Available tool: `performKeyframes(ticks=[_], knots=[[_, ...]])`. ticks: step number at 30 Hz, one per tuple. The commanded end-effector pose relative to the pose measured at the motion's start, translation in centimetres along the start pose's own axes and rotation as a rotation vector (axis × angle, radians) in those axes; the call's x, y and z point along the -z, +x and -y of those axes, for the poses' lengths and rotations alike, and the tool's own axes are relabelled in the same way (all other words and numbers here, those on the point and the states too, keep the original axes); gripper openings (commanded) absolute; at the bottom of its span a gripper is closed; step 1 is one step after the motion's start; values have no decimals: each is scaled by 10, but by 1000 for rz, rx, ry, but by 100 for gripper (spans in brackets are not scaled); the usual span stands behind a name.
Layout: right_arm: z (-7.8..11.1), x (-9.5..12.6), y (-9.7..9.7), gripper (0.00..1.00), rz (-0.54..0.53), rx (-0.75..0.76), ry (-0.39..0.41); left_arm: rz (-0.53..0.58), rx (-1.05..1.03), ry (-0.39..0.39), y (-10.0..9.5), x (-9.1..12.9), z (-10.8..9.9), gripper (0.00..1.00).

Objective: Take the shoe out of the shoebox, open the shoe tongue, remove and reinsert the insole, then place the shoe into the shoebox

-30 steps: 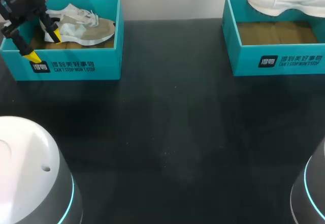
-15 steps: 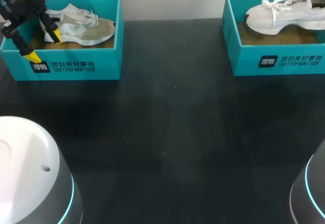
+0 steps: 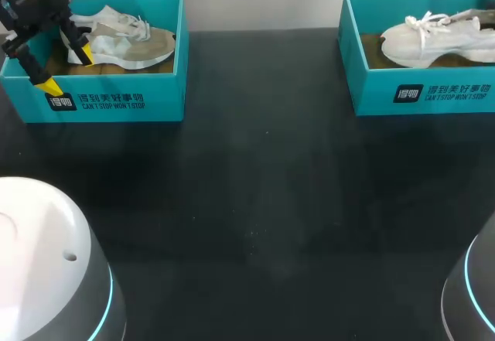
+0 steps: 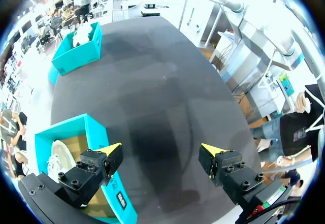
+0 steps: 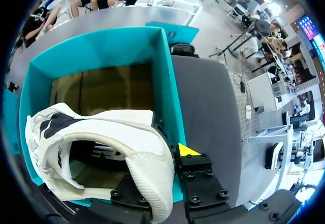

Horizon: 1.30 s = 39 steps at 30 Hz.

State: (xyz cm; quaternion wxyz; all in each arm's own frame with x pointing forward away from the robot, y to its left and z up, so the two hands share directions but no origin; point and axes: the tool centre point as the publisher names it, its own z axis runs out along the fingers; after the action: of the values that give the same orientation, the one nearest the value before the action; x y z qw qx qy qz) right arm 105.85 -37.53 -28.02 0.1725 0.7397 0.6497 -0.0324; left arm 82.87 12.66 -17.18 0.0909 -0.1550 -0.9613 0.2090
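At right shoebox [image 3: 421,93], right gripper [image 5: 161,169] clamps shoe [image 5: 101,132] heel.

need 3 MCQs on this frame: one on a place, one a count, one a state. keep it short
1. Where is the white lace-up shoe?
A) inside the right teal cardboard shoebox
B) lying outside any box
C) on a shelf

2. How many teal shoeboxes stand on the black table?
A) one
B) two
C) three

3. What state is the left gripper in?
A) shut on a shoe
B) open, nothing between its fingers
C) shut on an insole

Answers:
1. A: the head view shows the shoe within that box's walls.
2. B: the left teal shoebox plus the right one.
3. B: the left wrist view shows its yellow tips wide apart.
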Motion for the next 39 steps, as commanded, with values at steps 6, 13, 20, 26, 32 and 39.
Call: performKeyframes(ticks=[6,13,20,26,32,39], knots=[[15,-8,1,0,-19,-7,14,-2,-1,-2,0,1,-1,100],[28,-14,2,0,-19,-10,38,-2,-1,-2,0,1,-1,100],[39,-27,15,0,-34,10,72,-2,-1,-2,0,1,-1,100],[42,-29,26,0,-35,23,76,-2,-1,-2,0,1,-1,100],[45,-33,30,0,-34,33,81,-2,-1,-2,0,1,-1,100],[49,-40,36,0,-21,39,89,-2,-1,-2,0,1,-1,100]])
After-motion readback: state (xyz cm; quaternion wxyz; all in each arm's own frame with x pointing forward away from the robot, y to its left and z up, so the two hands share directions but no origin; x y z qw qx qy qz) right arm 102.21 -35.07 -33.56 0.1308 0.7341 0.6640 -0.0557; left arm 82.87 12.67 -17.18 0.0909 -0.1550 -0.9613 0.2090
